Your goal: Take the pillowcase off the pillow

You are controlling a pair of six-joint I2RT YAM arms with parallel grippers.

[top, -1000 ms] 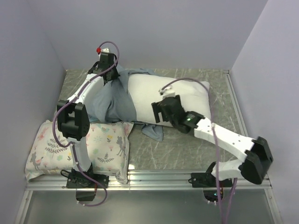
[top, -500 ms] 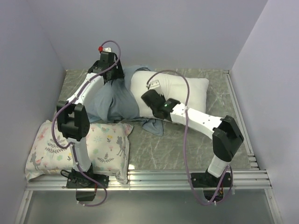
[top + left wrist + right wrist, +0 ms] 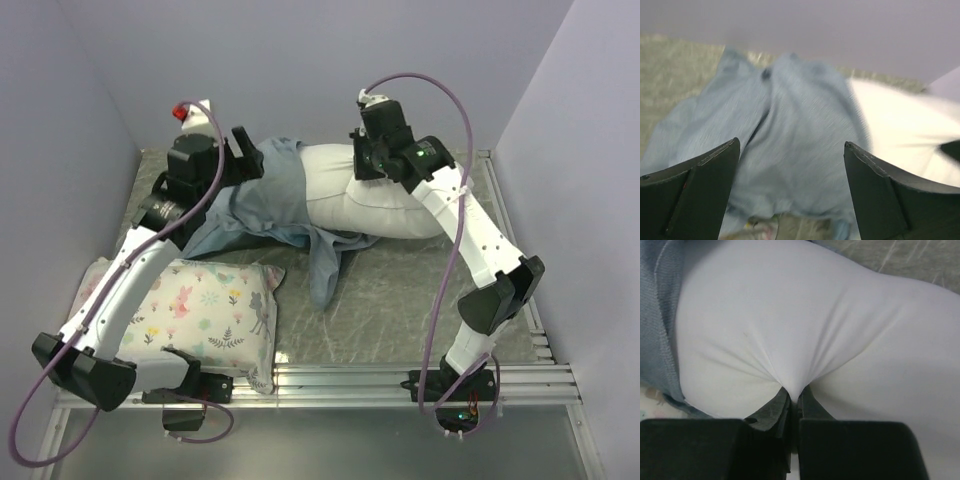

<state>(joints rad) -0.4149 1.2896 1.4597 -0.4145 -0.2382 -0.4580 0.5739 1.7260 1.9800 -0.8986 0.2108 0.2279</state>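
The plain white pillow (image 3: pixel 395 205) lies at the back of the table, its left end still inside the slate-blue pillowcase (image 3: pixel 265 195), which is bunched up to its left. My right gripper (image 3: pixel 796 397) is shut on a pinch of the pillow's white cloth (image 3: pixel 815 315), on its upper side near the pillowcase opening (image 3: pixel 660 315); from above the right gripper (image 3: pixel 365 172) shows at the pillow's back edge. My left gripper (image 3: pixel 792 165) is open above the pillowcase (image 3: pixel 790 135) with nothing between its fingers; from above the left gripper (image 3: pixel 250 158) is at the pillowcase's back left.
A white pillow printed with flowers and deer (image 3: pixel 200 310) lies at the front left, under my left arm. Walls close in the table at the back and both sides. A metal rail (image 3: pixel 340 380) runs along the near edge.
My left gripper opened, let go of the pillowcase and rose above it. My right gripper swung over the pillow, shut on its white cloth and pulled it toward the back.
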